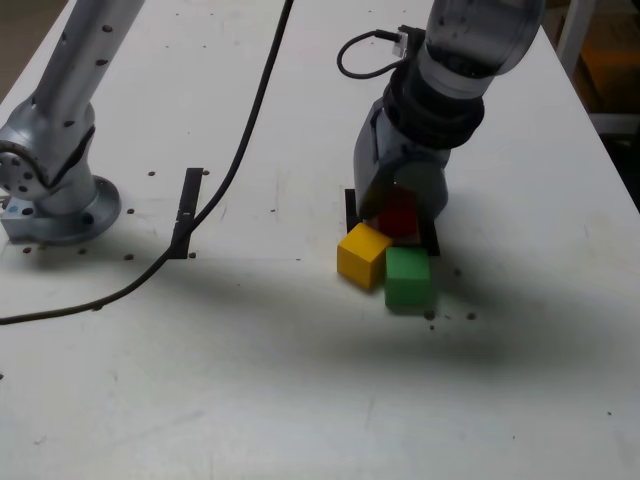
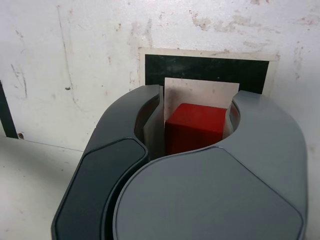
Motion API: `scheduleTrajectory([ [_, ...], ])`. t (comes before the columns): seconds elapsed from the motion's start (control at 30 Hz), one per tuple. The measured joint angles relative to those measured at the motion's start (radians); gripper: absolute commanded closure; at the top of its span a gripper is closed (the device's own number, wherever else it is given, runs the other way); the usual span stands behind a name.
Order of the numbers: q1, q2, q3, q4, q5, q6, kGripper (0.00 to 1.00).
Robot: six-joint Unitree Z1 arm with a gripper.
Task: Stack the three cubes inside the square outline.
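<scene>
The claw [image 1: 398, 215] is down at centre right of the exterior view, clenched around the red cube [image 2: 192, 127] over the square outline [image 2: 207, 72]. Just below it, the yellow cube [image 1: 363, 255] and green cube [image 1: 408, 279] sit touching on the bench [image 1: 300, 400].

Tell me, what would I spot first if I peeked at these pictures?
The claw reaching down over the square outline with the red cube between its jaws. In the exterior view, the yellow cube and the green cube sit side by side on the white table, just in front of the outline. A black cable snakes across the table at that view's left.
</scene>
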Motion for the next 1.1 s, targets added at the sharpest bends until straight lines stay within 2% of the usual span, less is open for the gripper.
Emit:
scheduleTrajectory([
  [0.3,0.010,0.004,-0.009,0.029,-0.006,0.010,0.65],
  [0.9,0.011,0.017,-0.022,0.031,-0.009,0.020,0.37],
  [1.1,0.011,0.017,-0.025,0.037,-0.008,0.025,0.20],
])
